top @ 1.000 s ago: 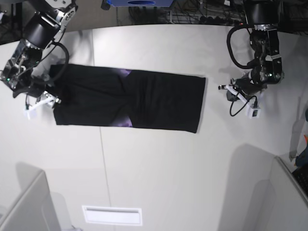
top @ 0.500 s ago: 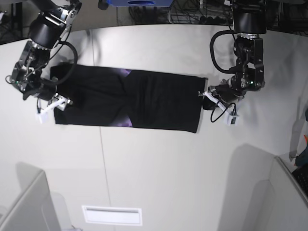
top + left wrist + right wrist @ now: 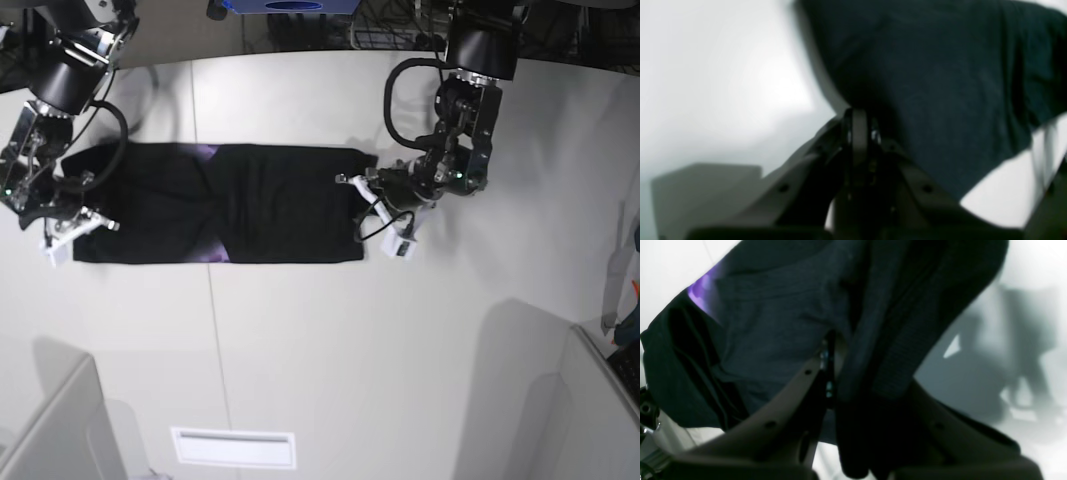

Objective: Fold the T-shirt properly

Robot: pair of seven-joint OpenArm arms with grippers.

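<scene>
Now, T-shirt [image 3: 215, 203]: a long black band folded lengthwise, flat across the upper middle of the white table [image 3: 330, 350], a sliver of purple print showing at its fold.
Edges: the band's long sides run level; its two short ends sit at the two grippers; bare table lies wide below it and some above it, up to the table's curved far edge.
Room: grey dividers stand at the lower corners of the base view, well apart from the cloth.
Change: against the earlier base pictures the whole band has slid toward that view's left and looks about as long as before; both arms have moved that way too, and the left arm has come in from clear table to the cloth's end.
Left gripper [image 3: 858, 123]: jaws pressed together at the shirt's end edge; whether cloth is pinched between them I cannot tell, the wrist view being blurred.
Right gripper [image 3: 835, 353]: jaws drawn narrow, with dark cloth folded over one finger and lying between them, so it grips the shirt's other end.
</scene>
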